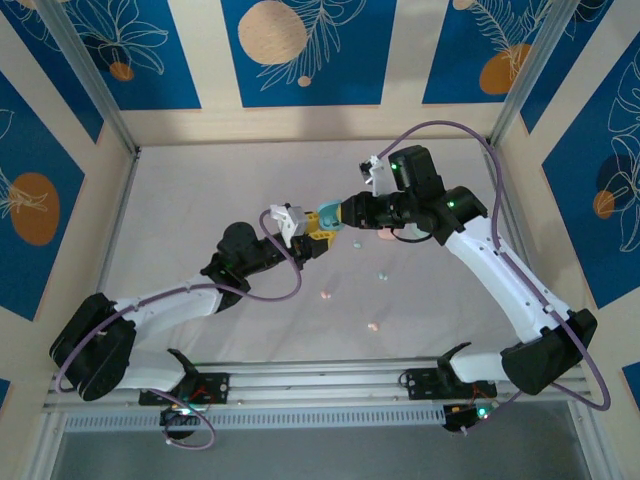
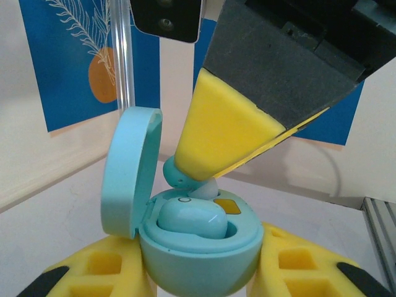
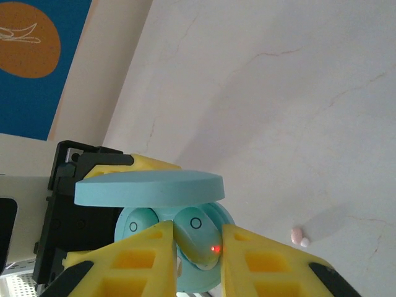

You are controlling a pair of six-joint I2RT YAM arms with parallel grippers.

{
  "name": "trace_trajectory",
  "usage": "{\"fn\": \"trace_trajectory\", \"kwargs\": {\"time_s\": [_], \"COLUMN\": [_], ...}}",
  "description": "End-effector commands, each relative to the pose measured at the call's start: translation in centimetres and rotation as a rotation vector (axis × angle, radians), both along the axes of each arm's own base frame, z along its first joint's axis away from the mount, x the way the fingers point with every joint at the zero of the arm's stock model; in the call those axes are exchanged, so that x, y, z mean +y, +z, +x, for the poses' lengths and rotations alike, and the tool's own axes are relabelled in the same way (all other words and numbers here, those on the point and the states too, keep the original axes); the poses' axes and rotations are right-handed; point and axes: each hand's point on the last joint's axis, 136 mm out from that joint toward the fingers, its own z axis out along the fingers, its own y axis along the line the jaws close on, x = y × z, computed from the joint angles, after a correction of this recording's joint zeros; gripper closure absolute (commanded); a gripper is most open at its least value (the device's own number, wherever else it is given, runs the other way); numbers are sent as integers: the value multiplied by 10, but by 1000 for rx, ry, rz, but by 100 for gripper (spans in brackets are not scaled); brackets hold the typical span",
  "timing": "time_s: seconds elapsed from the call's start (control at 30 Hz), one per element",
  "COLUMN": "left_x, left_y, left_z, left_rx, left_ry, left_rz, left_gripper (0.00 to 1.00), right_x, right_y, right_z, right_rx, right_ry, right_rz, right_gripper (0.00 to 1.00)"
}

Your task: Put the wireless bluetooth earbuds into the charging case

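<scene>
The teal charging case (image 2: 198, 260) is gripped between my left gripper's (image 2: 199, 269) yellow fingers, with its lid (image 2: 130, 173) hinged open to the left. One teal earbud (image 2: 189, 219) sits in its socket. My right gripper (image 3: 198, 247) is shut on a second teal earbud (image 3: 199, 238), which shows a red light. It holds that earbud tilted at the case's other socket, just under the lid (image 3: 148, 189). In the top view both grippers meet mid-table, left (image 1: 303, 238) and right (image 1: 342, 214), around the case (image 1: 325, 218).
Loose earbuds lie on the white table: a light blue one (image 1: 381, 275), a pink one (image 1: 325, 295), another pink one (image 1: 372, 326). A pink and white earbud (image 3: 299, 236) lies to the right of my right fingers. A pink case (image 1: 385, 236) sits under the right arm.
</scene>
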Motion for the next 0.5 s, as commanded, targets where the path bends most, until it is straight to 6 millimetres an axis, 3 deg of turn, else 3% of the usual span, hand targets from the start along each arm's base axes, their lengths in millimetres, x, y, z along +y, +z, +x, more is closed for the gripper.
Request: {"fn": "trace_trajectory", "kwargs": {"time_s": [0.0, 0.47], "left_x": [-5, -3], "left_y": [37, 43], "left_z": [-8, -9], "left_rx": [-82, -96], "left_ry": [-38, -34], "left_rz": [-79, -85], "left_gripper": [70, 70], "right_x": [3, 5], "right_y": [4, 11], "right_z": [-4, -9], "right_rx": [-27, -45], "right_ry": [41, 77], "right_rz": [-20, 4], "right_gripper": [78, 70]}}
